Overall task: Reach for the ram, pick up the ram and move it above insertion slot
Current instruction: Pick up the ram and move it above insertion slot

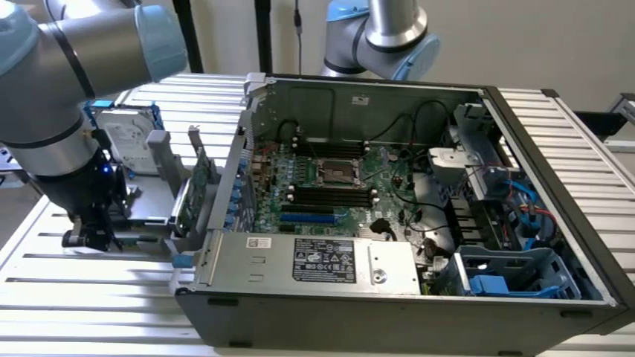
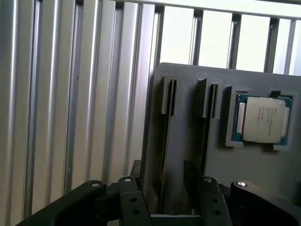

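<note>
In the wrist view a grey holder [image 2: 188, 155] lies on the slatted table with two long narrow slots. A thin dark edge in the nearer slot looks like the ram [image 2: 165, 141] seen edge-on; its green face is not visible. My gripper [image 2: 163, 172] is open, one black finger [image 2: 137, 172] on each side of that slot, not touching the strip. In the exterior view the gripper [image 1: 94, 234] hangs low over the holder, left of the computer case. The black memory slots [image 1: 328, 195] lie on the motherboard inside the case.
A processor chip [image 2: 263, 120] rests in a square pocket of the holder. In the exterior view a silver hard drive [image 1: 124, 137] and a green expansion card [image 1: 204, 175] stand between the arm and the open case [image 1: 397, 297]. A second arm [image 1: 382, 37] stands behind the case.
</note>
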Controlling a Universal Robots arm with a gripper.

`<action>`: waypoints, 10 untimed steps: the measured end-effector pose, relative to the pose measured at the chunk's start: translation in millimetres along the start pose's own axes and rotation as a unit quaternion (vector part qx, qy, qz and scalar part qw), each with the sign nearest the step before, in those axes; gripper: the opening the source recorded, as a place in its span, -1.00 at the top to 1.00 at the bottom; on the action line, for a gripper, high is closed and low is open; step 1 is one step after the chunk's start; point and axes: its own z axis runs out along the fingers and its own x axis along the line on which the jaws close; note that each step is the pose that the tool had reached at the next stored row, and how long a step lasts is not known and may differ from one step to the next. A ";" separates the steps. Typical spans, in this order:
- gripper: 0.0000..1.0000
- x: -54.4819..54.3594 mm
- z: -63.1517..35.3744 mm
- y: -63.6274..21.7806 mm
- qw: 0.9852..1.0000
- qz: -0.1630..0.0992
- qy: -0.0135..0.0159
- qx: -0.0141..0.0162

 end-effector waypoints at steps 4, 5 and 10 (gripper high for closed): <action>0.04 0.7 6.1 -0.1 1.000 0.000 0.000 0.000; 0.04 0.7 6.3 -0.1 1.000 0.000 0.000 0.000; 0.08 0.7 6.8 -0.2 1.000 0.000 -0.002 0.000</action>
